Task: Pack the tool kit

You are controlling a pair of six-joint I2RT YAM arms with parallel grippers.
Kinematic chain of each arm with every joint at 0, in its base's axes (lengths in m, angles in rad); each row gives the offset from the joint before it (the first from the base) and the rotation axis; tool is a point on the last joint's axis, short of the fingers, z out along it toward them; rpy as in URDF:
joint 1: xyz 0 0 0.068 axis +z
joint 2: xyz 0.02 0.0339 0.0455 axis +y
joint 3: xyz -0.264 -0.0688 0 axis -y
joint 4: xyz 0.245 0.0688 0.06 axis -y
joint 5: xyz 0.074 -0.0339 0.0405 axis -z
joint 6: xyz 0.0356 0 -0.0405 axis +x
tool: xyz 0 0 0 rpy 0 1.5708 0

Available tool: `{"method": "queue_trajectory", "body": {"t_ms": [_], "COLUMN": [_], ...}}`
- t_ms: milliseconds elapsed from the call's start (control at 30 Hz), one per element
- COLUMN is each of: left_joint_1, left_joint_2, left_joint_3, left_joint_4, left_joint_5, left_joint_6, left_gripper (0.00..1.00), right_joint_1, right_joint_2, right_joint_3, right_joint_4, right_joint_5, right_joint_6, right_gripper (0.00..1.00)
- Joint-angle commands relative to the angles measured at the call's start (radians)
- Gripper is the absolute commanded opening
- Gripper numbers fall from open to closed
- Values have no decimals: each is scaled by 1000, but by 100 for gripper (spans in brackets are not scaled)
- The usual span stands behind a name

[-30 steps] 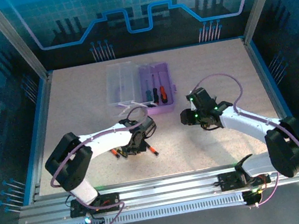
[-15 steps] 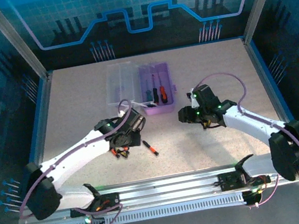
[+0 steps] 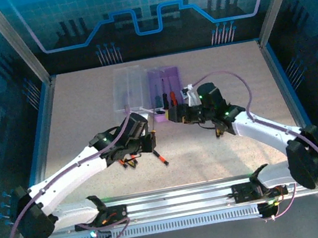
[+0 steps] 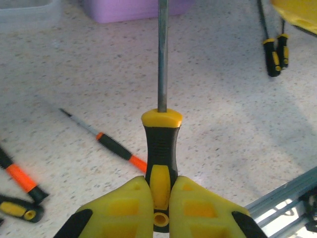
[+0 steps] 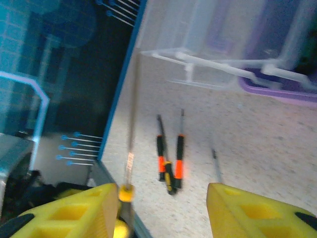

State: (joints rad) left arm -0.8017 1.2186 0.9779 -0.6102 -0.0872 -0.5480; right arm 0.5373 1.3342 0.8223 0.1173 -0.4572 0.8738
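The purple case lies open at mid-table, its clear lid folded out to the left, with screwdrivers inside. My left gripper hovers just in front of the case. It is shut on a yellow-black screwdriver whose shaft points at the case. My right gripper is at the case's near end, open wide. A blurred yellow-collared screwdriver stands beside its left finger; contact cannot be told. Loose orange-black screwdrivers lie on the table.
More loose screwdrivers lie left of the orange-black one. Two small black-yellow handles show near the right gripper's yellow finger. Blue-edged walls ring the table; a metal rail runs along the front.
My right gripper has moved left to the case's near end. The left arm has risen, and its gripper now sits just in front of the case.
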Motion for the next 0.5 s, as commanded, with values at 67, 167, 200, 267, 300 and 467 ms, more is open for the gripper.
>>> {"method": "queue_trajectory", "body": {"t_ms": [67,167,200,267,300,467], "left_joint_1": [-14,-19,-20,-21,-22,-25], "left_joint_2": [38,37,36,32,29,25], "left_joint_3": [1,-6,-12,-21,-24,-30], "left_joint_4": [94,102,109,117,119,121], "left_joint_5": [79,73,74,74,72,76], "left_joint_6": [-2,-11,-13,-16,-18,-20], "left_gripper": [1,1,1,1,1,1], "right_joint_1": [38,47,47,47,47,53], "right_joint_2": [74,105,112,137,146,166], "right_joint_3": [51,93,97,115,125,163], "right_joint_4": [95,76,77,65,51,-3], "right_joint_5": [-38,-31,-29,-21,-17,36], "right_joint_6": [72,65,65,64,60,47], "right_gripper": [49,45,43,40,37,19]}}
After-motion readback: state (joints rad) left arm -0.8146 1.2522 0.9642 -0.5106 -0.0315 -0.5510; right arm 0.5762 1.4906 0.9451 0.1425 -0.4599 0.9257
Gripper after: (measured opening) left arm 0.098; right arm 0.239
